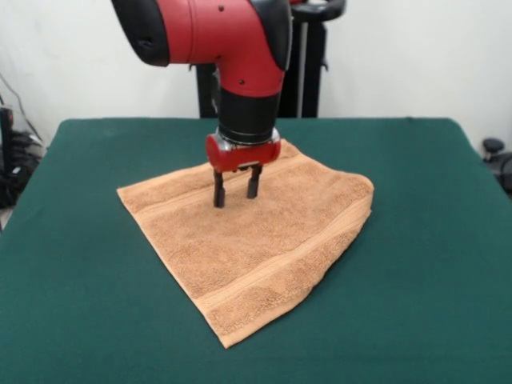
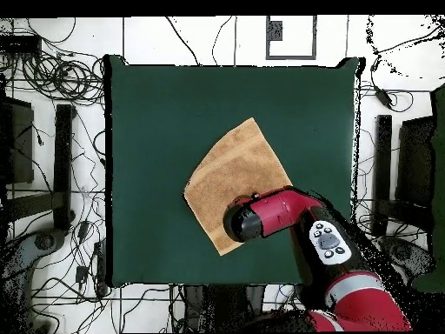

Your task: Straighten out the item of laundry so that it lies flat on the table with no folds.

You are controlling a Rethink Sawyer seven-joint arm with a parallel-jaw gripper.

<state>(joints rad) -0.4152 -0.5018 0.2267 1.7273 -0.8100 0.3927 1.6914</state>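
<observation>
The light-orange towel [image 1: 256,240] lies on the dark green table [image 1: 80,280] near its middle, turned like a diamond. Its right side looks doubled over, with a thick folded edge. Ribbed bands run along the far and near ends. My gripper [image 1: 236,190] points straight down over the towel's far part, with its two black fingers [image 1: 218,190] apart and nothing between them. The tips are at or just above the cloth. In the overhead view the towel [image 2: 235,170] shows on the table [image 2: 156,104], and the red arm [image 2: 261,217] covers its lower right part and hides the gripper.
The robot's black pedestal [image 1: 308,64] stands behind the table's far edge. Cables [image 2: 52,78] and black stands [image 2: 63,165] lie on the floor round the table. Green cloth stretches wide on all sides of the towel.
</observation>
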